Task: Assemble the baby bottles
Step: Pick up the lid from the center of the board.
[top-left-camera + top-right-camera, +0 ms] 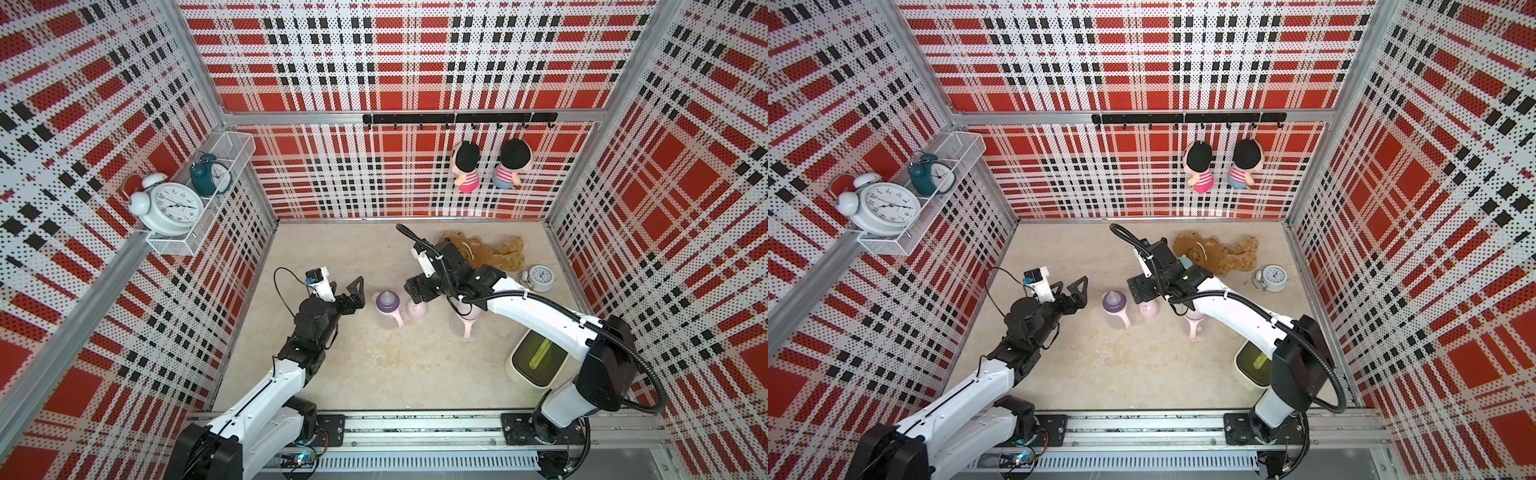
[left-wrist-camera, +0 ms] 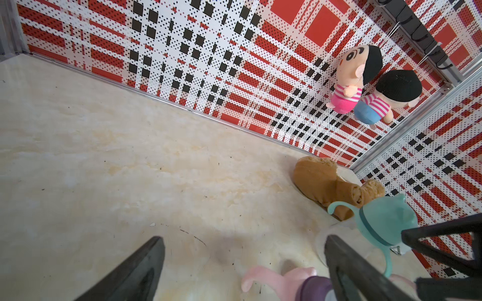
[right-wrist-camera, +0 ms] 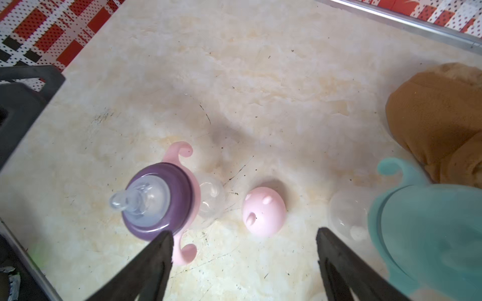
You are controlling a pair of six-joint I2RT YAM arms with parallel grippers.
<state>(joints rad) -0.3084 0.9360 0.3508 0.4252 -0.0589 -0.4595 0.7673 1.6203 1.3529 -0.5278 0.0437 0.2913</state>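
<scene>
Right tool (image 3: 243, 233) hangs released, jaws wide, above the pink cap (image 3: 263, 215) on the tabletop (image 3: 260, 78). Purple-collared bottle (image 3: 156, 200) stands just left of the cap, teal-capped bottle (image 3: 427, 234) right and farther back. Left tool (image 1: 356, 296), released too, hovers left of the purple-collared bottle.

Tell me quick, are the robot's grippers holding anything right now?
Left gripper: open, holding nothing.
Right gripper: open, holding nothing, over the loose pink cap.
</scene>
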